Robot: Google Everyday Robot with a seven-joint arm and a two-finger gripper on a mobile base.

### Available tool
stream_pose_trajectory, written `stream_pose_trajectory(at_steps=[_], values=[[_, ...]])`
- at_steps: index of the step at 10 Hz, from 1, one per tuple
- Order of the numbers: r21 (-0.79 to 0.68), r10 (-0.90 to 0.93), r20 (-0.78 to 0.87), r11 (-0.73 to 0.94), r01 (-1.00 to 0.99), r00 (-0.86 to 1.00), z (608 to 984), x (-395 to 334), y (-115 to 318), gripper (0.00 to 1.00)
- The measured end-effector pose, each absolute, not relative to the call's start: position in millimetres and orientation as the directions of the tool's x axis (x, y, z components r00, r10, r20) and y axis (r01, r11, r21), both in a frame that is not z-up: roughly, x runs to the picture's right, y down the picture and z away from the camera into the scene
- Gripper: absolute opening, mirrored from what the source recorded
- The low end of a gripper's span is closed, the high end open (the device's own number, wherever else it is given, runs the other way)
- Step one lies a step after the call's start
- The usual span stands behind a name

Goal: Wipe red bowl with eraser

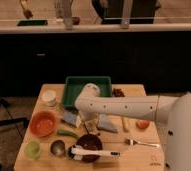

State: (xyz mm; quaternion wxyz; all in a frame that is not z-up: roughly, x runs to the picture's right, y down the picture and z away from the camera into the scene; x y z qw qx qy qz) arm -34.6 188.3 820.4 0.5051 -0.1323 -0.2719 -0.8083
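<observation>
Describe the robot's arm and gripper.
The arm is a thick white tube with a row of dark dots along its side and a rounded end cap. The gripper hangs beneath that cap over the middle of the table; it looks pale, mostly hidden by the arm.

No text, label, brand or number could be read. The eraser [92,125], just in front of the green tray [72,95], showed dark markings that were illegible. A small dark mark [153,161] on the desk [134,158] corner, far right-front of the tray, was too small to read. The gripper [87,118] hung just in front of the tray, by the eraser.
</observation>
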Motion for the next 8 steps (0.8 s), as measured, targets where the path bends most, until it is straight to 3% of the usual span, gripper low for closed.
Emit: stream_pose_trajectory(at_steps=[8], values=[[0.332, -0.703, 0.494, -0.392, 0.858, -0.512, 825.9, -25.1, 199.9, 0.80]])
